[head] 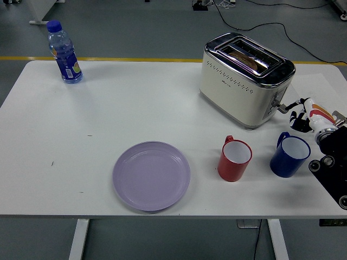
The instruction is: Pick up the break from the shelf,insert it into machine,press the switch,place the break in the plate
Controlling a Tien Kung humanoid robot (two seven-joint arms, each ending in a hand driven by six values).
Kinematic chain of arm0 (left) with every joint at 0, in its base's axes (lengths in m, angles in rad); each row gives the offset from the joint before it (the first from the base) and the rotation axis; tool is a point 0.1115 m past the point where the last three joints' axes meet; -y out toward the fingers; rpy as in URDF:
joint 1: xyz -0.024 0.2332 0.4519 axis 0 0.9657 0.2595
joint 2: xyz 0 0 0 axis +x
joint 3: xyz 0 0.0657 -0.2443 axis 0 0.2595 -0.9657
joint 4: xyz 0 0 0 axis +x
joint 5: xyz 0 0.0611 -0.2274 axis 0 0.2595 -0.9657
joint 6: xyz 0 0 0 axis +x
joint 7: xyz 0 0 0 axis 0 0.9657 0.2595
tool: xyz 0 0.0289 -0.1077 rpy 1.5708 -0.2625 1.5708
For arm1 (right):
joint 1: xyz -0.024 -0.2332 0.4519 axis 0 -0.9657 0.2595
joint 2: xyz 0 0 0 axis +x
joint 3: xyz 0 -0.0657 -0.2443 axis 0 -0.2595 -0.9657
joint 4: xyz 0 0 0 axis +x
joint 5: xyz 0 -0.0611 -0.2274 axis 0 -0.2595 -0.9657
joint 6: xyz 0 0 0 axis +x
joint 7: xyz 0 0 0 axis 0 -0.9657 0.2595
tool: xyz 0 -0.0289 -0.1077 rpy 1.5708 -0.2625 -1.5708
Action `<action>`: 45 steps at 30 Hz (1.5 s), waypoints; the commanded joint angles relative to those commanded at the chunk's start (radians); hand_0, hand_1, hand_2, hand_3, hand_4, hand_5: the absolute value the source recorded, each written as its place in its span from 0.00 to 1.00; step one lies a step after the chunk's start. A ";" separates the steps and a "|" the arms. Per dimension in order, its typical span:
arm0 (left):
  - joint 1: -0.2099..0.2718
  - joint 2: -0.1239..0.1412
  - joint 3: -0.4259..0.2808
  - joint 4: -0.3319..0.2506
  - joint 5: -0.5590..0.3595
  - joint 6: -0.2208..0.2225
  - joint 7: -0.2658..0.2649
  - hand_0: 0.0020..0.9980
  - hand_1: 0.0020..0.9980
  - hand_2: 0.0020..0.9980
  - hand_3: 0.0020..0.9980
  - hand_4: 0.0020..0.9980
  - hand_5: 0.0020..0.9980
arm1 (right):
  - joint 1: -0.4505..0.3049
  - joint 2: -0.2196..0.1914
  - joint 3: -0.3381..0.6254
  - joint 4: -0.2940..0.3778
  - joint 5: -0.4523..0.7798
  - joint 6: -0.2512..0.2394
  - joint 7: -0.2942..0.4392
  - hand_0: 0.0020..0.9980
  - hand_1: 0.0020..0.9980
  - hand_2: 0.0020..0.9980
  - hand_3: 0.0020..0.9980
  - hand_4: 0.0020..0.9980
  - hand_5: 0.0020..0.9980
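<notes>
Down in the toaster (244, 81) sits the bread (245, 58), sunk low in its slot. Beside the toaster's lever end, the right hand (301, 115) reaches in with curled fingers, clamped on nothing. Nearer than the toaster lies the purple plate (151, 175), bare.

Bread (246, 58) sunk in cream toaster (244, 81), lilac plate (151, 175) bare

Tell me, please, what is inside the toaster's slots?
A slice of bread sits low in one slot of the toaster, only its top edge showing. The rest of it is hidden by the toaster's body.
</notes>
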 joint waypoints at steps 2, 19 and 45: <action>0.000 0.000 0.003 0.000 -0.002 -0.001 0.000 0.68 0.69 0.69 0.56 0.28 0.87 | 0.000 -0.003 0.003 0.001 -0.013 -0.006 -0.012 0.12 0.01 0.16 0.58 0.38 0.00; 0.005 0.000 0.013 0.000 -0.005 -0.013 0.004 0.68 0.69 0.69 0.56 0.28 0.87 | 0.009 -0.028 0.090 0.032 -0.083 -0.096 -0.076 0.12 0.01 0.16 0.56 0.39 0.00; -0.010 0.010 0.020 0.000 -0.011 -0.018 0.006 0.68 0.70 0.69 0.56 0.28 0.87 | 0.174 0.006 0.090 0.176 0.120 -0.027 0.049 0.82 0.83 0.93 0.97 0.74 0.42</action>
